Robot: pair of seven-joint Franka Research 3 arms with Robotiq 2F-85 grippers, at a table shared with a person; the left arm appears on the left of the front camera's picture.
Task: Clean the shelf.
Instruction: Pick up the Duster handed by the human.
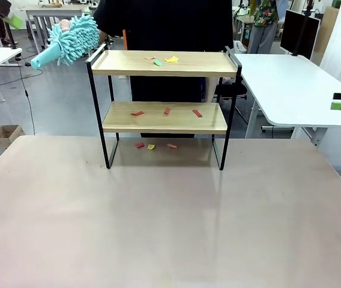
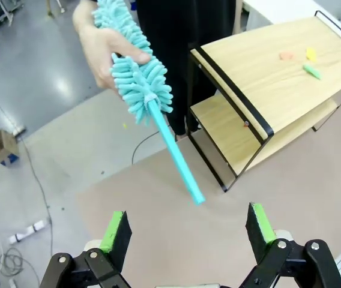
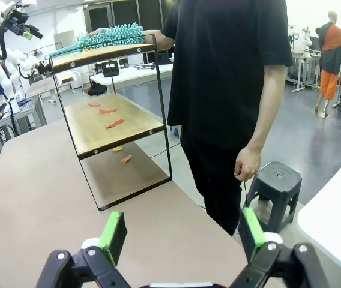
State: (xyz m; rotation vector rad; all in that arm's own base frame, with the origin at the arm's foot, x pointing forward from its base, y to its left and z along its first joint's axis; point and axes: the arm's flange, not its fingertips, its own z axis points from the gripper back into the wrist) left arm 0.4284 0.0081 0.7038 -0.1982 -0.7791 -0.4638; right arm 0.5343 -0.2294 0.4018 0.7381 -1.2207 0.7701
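The shelf (image 1: 164, 63) stands at the far middle of the table, two wooden boards in a black frame. Small red, green and yellow scraps (image 1: 163, 60) lie on its top board, red ones (image 1: 167, 111) on the lower board, and a few (image 1: 152, 146) on the table beneath. A person's hand (image 2: 101, 51) holds a teal fluffy duster (image 2: 139, 78) by its head, left of the shelf's top, its handle pointing down toward my left gripper (image 2: 187, 215). That gripper is open and empty. My right gripper (image 3: 182, 216) is open and empty too, off the table's right side (image 1: 340, 103).
The person stands right behind the shelf. A white table (image 1: 290, 84) lies at the back right, with a black stool (image 3: 272, 179) beside the person. A cardboard box (image 1: 5, 137) sits on the floor at the left. The near table surface (image 1: 170, 222) is bare.
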